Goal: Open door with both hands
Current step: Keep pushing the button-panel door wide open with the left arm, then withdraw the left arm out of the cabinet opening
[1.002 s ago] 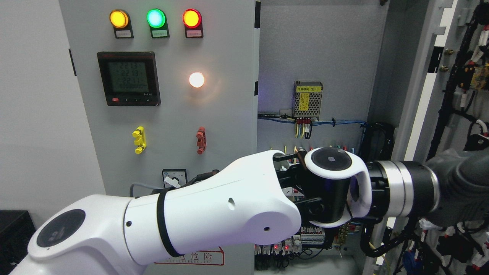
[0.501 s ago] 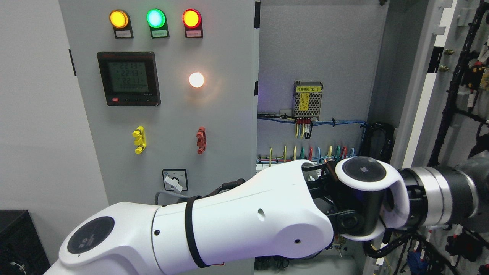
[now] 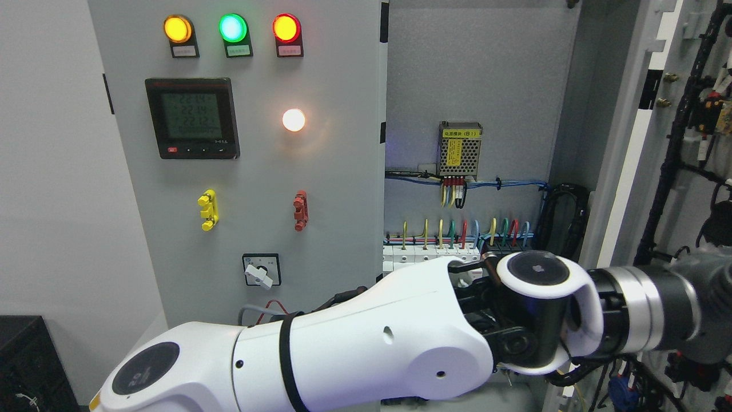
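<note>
- The left arm [image 3: 354, 349] reaches across to the open right door [image 3: 680, 143].
- Its hand [image 3: 706, 309] is barely visible; grasp cannot be told.
- The cabinet [image 3: 474, 86] interior shows.

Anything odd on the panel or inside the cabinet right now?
Nothing looks damaged. The right door is swung open, showing tidy wiring and the breaker row. The left arm reaches across the lower cabinet and hides what lies behind it; its hand is at the frame's right edge, grip unclear.
</note>
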`<state>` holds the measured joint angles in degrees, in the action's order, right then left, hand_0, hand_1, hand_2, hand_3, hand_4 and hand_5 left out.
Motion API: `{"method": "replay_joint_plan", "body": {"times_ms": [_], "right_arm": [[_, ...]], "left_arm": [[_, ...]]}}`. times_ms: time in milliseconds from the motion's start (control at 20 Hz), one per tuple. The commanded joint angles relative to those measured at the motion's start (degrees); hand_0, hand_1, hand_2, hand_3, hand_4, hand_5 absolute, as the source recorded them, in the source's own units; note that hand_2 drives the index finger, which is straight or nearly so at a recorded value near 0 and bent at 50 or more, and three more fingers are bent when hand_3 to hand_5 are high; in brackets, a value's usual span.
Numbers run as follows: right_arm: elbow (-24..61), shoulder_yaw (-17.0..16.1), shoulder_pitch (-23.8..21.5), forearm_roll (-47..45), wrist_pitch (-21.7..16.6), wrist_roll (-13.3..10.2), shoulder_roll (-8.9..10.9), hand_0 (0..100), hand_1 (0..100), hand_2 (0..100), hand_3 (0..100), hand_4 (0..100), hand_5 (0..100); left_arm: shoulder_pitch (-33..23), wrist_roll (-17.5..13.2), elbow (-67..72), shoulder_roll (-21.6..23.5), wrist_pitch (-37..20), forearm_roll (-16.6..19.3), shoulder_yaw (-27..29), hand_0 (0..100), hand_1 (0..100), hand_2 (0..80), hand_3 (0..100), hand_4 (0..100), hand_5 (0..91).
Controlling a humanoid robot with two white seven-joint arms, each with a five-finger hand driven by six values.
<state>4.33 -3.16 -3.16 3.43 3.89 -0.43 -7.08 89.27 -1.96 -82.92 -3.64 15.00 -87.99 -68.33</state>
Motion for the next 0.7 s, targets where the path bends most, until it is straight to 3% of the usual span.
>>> {"method": "replay_joint_plan", "body": {"times_ms": [0, 150, 250, 351, 501, 551, 651], "right_arm": [[-0.02, 0.0, 0.0, 0.0, -0.03, -0.01, 0.05, 0, 0, 0, 0, 0, 0], [-0.02, 0.0, 0.0, 0.0, -0.03, -0.01, -0.04, 0, 0, 0, 0, 0, 0], [-0.02, 0.0, 0.0, 0.0, -0.03, -0.01, -0.04, 0, 0, 0, 0, 0, 0], [-0.02, 0.0, 0.0, 0.0, -0.03, -0.01, 0.05, 0, 0, 0, 0, 0, 0], [-0.02, 0.0, 0.0, 0.0, -0.03, -0.01, 0.05, 0, 0, 0, 0, 0, 0], [-0.02, 0.0, 0.0, 0.0, -0.03, -0.01, 0.05, 0, 0, 0, 0, 0, 0], [-0.02, 0.0, 0.0, 0.0, -0.03, -0.01, -0.04, 0, 0, 0, 0, 0, 0]], "left_arm": [[-11.11, -1.99, -20.15, 25.56, 2.67, 2.11, 3.9, 0, 0, 0.0, 0, 0, 0.0], [-22.17, -10.67, -25.53, 39.9, 2.67, 5.0, 3.73, 0, 0, 0.0, 0, 0, 0.0], [-32.18, -16.13, -25.98, 46.76, 2.67, 10.96, 3.73, 0, 0, 0.0, 0, 0, 0.0], [-45.26, -18.69, -25.81, 51.52, 2.58, 22.88, 3.72, 0, 0, 0.0, 0, 0, 0.0], [-65.21, -19.31, -22.66, 54.53, 1.7, 43.54, 4.78, 0, 0, 0.0, 0, 0, 0.0], [-71.19, -19.31, -19.51, 54.53, 1.7, 48.3, 5.56, 0, 0, 0.0, 0, 0, 0.0], [-82.45, -19.23, -8.99, 53.31, 1.09, 52.64, 9.41, 0, 0, 0.0, 0, 0, 0.0]]}}
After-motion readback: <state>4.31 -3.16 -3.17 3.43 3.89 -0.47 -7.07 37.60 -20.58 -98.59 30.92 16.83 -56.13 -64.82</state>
